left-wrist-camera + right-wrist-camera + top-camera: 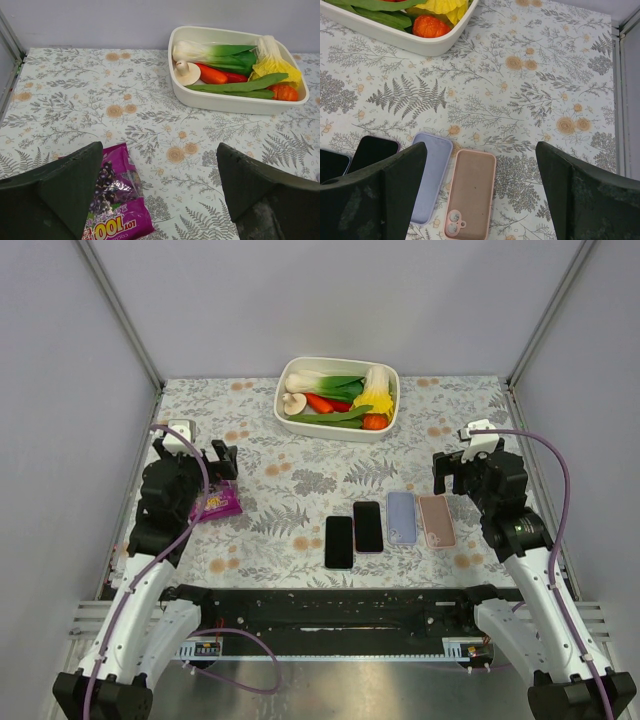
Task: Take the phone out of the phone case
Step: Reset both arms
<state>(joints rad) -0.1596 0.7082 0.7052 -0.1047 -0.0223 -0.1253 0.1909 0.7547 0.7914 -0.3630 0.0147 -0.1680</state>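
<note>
Top view shows two phones (353, 533) lying beside two empty cases (419, 519), apparently separated; both grippers (222, 459) (447, 471) hover spread, holding nothing.

Two phones (339, 541) (368, 526), screens dark. Two empty cases: one lilac (402, 517), one pink (436, 520). One purple snack packet (218, 502). One white tray (291, 373) of vegetables. Two arms, one gripper each: left (223, 462), right (447, 470).
</note>
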